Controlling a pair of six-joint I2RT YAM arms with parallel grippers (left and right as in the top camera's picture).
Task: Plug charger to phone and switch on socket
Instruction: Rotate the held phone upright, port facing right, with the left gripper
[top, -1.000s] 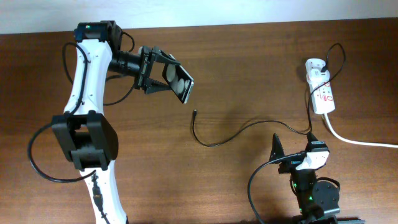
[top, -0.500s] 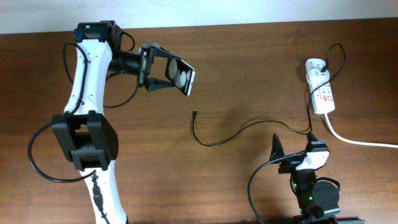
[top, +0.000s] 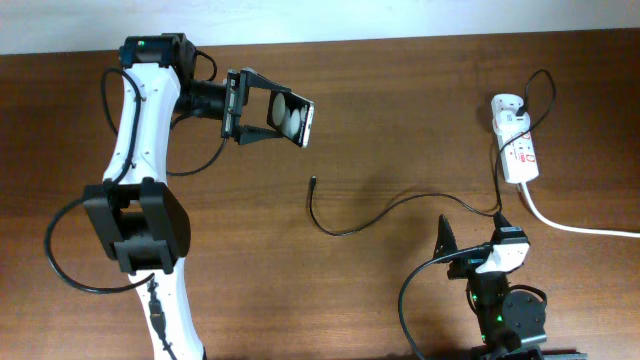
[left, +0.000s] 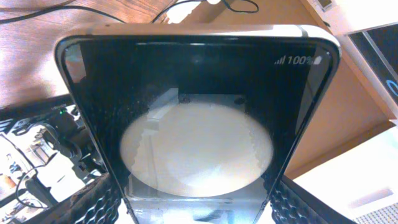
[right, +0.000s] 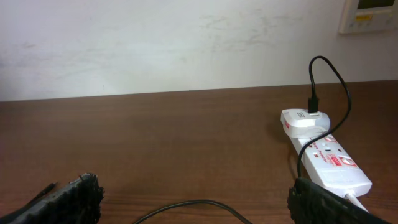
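My left gripper (top: 268, 118) is shut on the black phone (top: 293, 120) and holds it in the air above the table's back left. In the left wrist view the phone (left: 199, 118) fills the frame between the jaws, its white round blob showing. The charger's black cable (top: 390, 207) lies on the table, its plug tip (top: 313, 181) pointing up below the phone. Its other end is in the white adapter (top: 507, 104) on the socket (top: 519, 150) at the far right. My right gripper (top: 470, 245) is open near the front edge; the cable (right: 186, 208) runs between its fingers, with the socket (right: 326, 165) ahead.
The socket's thick white cord (top: 580, 228) runs off the right edge. A white wall (right: 186, 43) stands behind the table's back edge. My left arm's white links (top: 135, 130) stretch along the left side of the brown table (top: 400, 110).
My left gripper has carried the phone slightly up, turning it a little. The right arm, cable and socket have not moved.
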